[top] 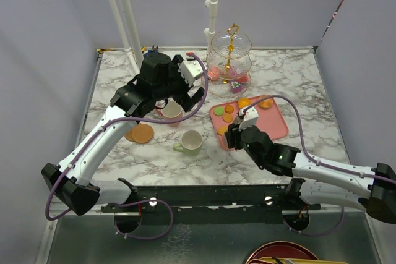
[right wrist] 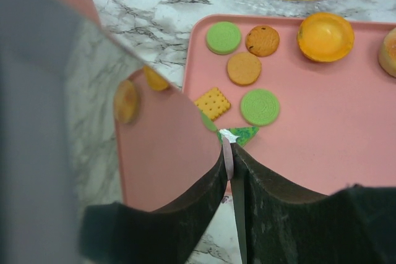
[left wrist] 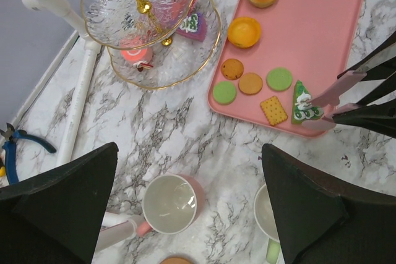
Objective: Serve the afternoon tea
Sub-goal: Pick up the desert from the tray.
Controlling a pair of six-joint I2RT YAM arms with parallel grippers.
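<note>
Right gripper [left wrist: 312, 114] clamped the green cake [left wrist: 301, 104] at the tray's [left wrist: 322, 35] lower edge.
Left gripper [left wrist: 189, 174] hung wide open over the mugs [left wrist: 171, 203]; bare marble [left wrist: 179, 134] lay between tray and glass stand [left wrist: 185, 66], upper left.

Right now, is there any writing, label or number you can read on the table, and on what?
None can be read.
The purple cake on the lowest tier of the glass stand carries green-and-white marks, too blurred to read.
Nothing written shows on the pink tray.

Ribbed clear glass stand [left wrist: 166, 71], matt pink tray [left wrist: 315, 35], glossy marbled tabletop [left wrist: 173, 134]
</note>
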